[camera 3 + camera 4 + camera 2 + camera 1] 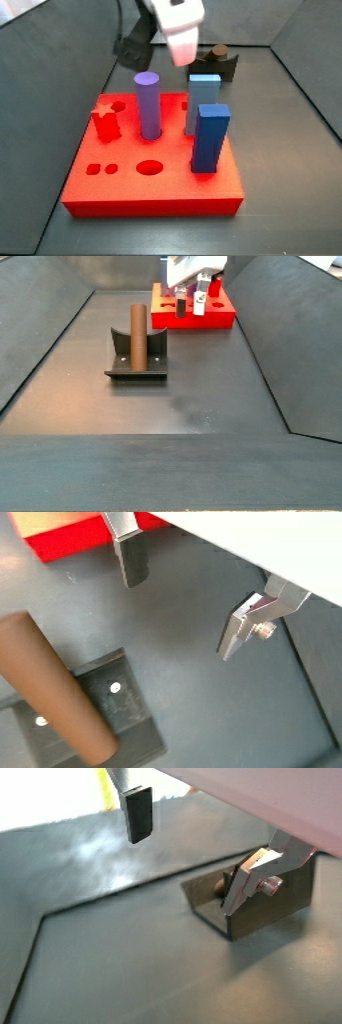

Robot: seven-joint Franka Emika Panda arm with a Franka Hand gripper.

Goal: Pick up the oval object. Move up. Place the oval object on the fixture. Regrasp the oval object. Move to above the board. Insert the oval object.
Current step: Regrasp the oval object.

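Gripper (181, 597): your fingers (130, 557) stand wide apart with nothing between them, up near the board (195, 311).
Oval object (135, 331): it leans upright on the fixture (138, 360) (well apart from your gripper).

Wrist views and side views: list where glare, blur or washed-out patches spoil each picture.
In a wrist view, glare whitens the background behind the open, empty claw, and a blurred pale body fills one corner. In a side view, the claw's white housing is overexposed and soft; in the other side view, the brown peg on the fixture looks sharp.
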